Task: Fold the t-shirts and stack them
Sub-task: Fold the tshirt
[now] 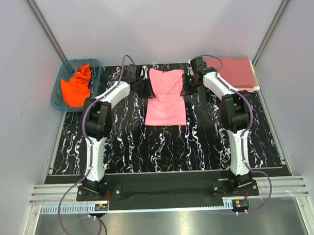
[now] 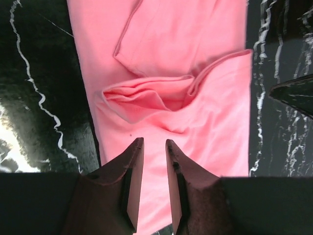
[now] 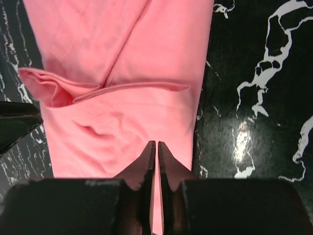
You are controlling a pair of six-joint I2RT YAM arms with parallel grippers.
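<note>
Lying at the far middle of the black marbled tabletop (image 1: 122, 144), the light pink t-shirt (image 1: 166, 109) forms a narrow strip. Its long axis runs from the near edge toward the far wall. A crosswise fold about halfway along raises a doubled ridge of cloth. Which end carries the collar cannot be told.

Left end effector (image 2: 153, 143): over the strip's left edge, jaws parted by a narrow gap, pink cloth visible below them, gripping nothing.

Right end effector (image 3: 156, 143): over the opposite edge, jaws all but closed to a hairline slit. Whether cloth is pinched cannot be told.

Darker rose-red t-shirt (image 1: 233, 72): folded flat at the far right corner, long axis roughly left to right. It lies on the cream t-shirt (image 1: 256, 86), of which only a rim shows at the right side.

Bright orange t-shirt (image 1: 76, 89): crumpled inside the teal basket (image 1: 57, 92) at the far left.
</note>
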